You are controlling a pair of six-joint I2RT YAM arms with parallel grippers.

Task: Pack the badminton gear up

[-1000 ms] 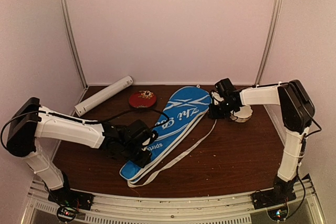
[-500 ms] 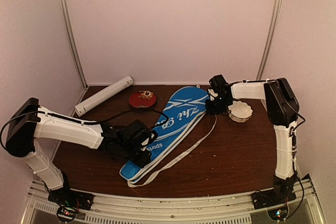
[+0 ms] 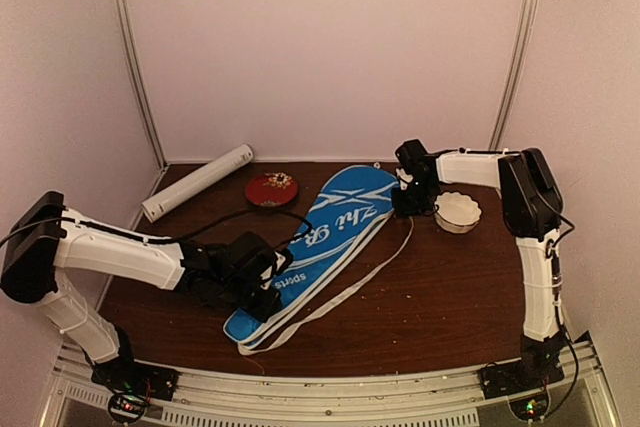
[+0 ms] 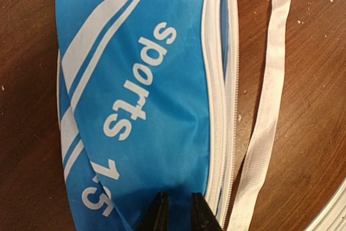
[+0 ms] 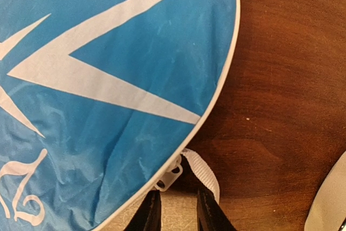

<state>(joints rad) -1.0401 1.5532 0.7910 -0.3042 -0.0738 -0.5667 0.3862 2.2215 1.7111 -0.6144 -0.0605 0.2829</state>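
Observation:
The blue white-lettered racket bag [image 3: 330, 232] lies diagonally on the table, head end at the back. My left gripper [image 3: 266, 297] is at its narrow near end. In the left wrist view the bag [image 4: 135, 79] fills much of the frame and my left gripper [image 4: 175, 216] is slightly open on its blue cloth beside the white zip. My right gripper [image 3: 405, 205] is at the head's right edge. In the right wrist view it [image 5: 174, 212] stands slightly open, right by the strap clip [image 5: 172, 174]. The long white tube [image 3: 197, 182] lies at the back left. Rackets and shuttlecocks are out of view.
A small red round dish [image 3: 272, 189] sits behind the bag. A white scalloped bowl [image 3: 458, 212] stands just right of my right gripper, its rim showing in the right wrist view [image 5: 331, 198]. The bag's white strap [image 3: 350, 289] trails across the table.
My right gripper has moved left from the white bowl to the bag's head edge. My left gripper has shifted slightly to the left, and the bag's narrow end moved with it.

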